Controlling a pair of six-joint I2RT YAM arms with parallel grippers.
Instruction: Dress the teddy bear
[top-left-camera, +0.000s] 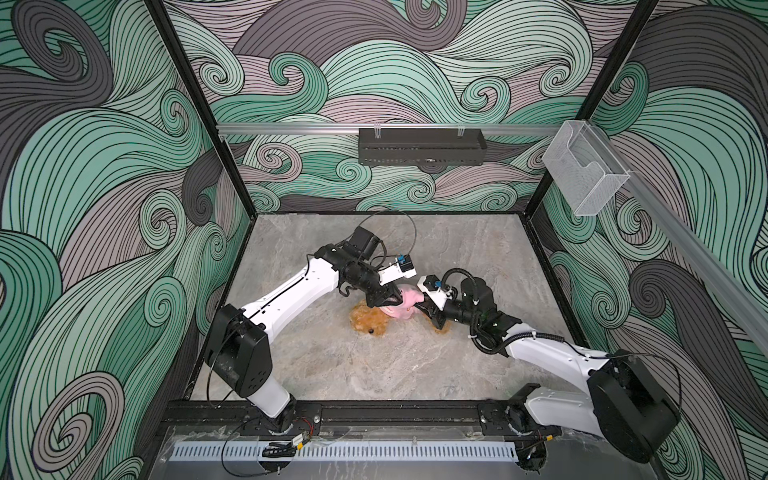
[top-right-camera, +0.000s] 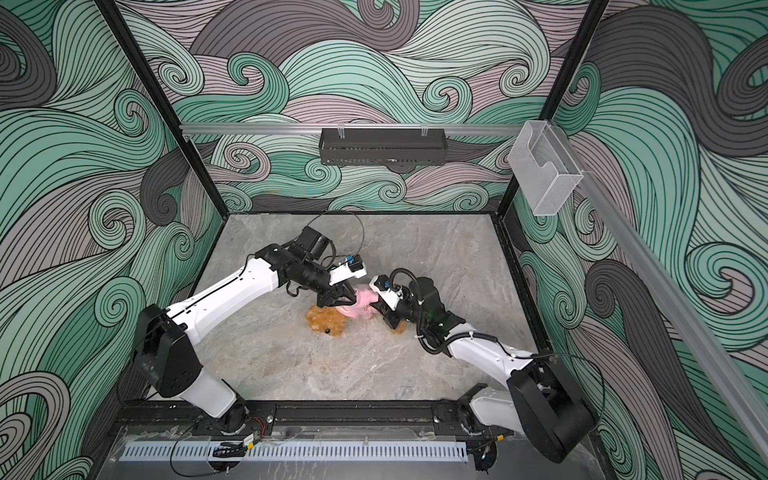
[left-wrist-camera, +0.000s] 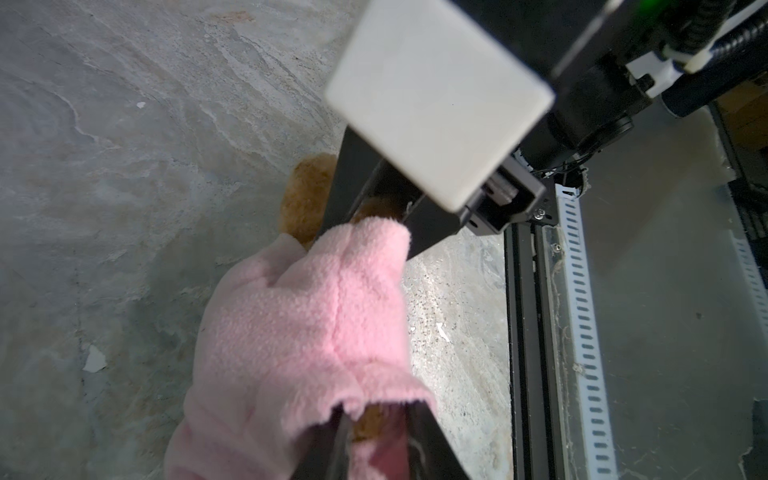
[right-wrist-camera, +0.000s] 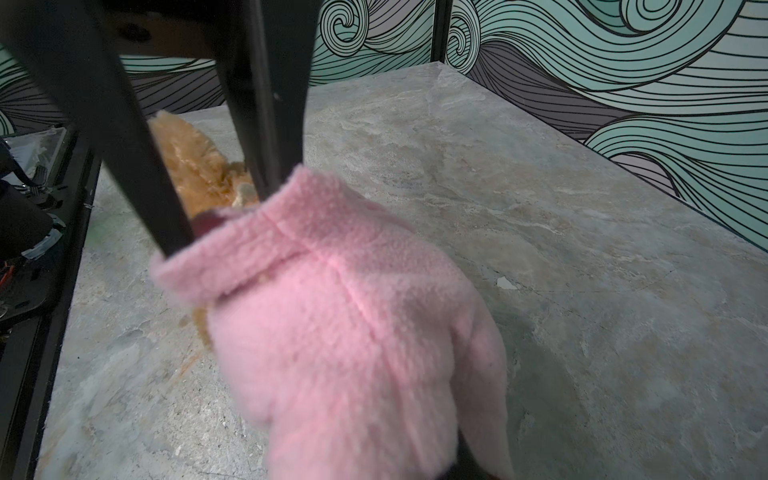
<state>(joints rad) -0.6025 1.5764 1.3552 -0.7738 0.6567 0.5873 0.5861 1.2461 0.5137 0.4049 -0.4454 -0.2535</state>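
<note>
The teddy bear (top-left-camera: 368, 320) (top-right-camera: 326, 322) lies on the grey table, its head toward the front left and one leg (top-left-camera: 442, 328) showing under the right arm. A pink fleece garment (top-left-camera: 405, 299) (left-wrist-camera: 307, 316) (right-wrist-camera: 345, 316) covers its middle. My left gripper (left-wrist-camera: 376, 415) (right-wrist-camera: 220, 216) has both fingers tucked inside one opening of the garment, a little apart, with golden fur between them. My right gripper (left-wrist-camera: 376, 212) (top-left-camera: 419, 306) reaches into the opposite opening. Its fingers show a gap with fur in it, but the fleece hides the tips.
A black rail (top-left-camera: 374, 411) runs along the table's front edge, with both arm bases on it. A black tray (top-left-camera: 422, 145) hangs on the back wall and a clear plastic holder (top-left-camera: 586, 170) on the right wall. Patterned walls close in three sides.
</note>
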